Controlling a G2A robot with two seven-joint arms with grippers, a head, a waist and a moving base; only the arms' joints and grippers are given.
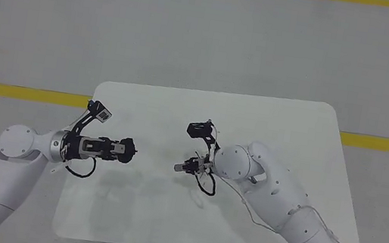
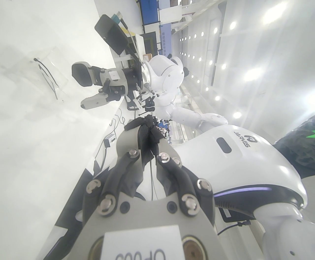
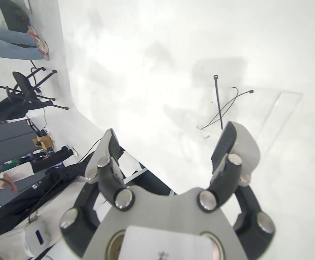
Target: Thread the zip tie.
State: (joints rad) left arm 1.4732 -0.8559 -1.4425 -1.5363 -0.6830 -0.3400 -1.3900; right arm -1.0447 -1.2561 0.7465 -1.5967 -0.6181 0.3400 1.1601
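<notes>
I'm looking down at a white table [image 1: 271, 118] with rounded corners. Lying flat on it, I'm seeing a clear plastic sheet [image 3: 275, 110] and a few black zip ties [image 3: 218, 101], which are crossing one another and partly overlapping the sheet.

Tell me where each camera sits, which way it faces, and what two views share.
Top view: above the arms, looking down at the white rounded table; left gripper and right gripper show.
Left wrist view: on that wrist, facing past its shut gripper toward the open right gripper.
Right wrist view: on that wrist, facing past its own gripper down at thin black zip ties.
Shared: both wrist views show the zip ties.
</notes>
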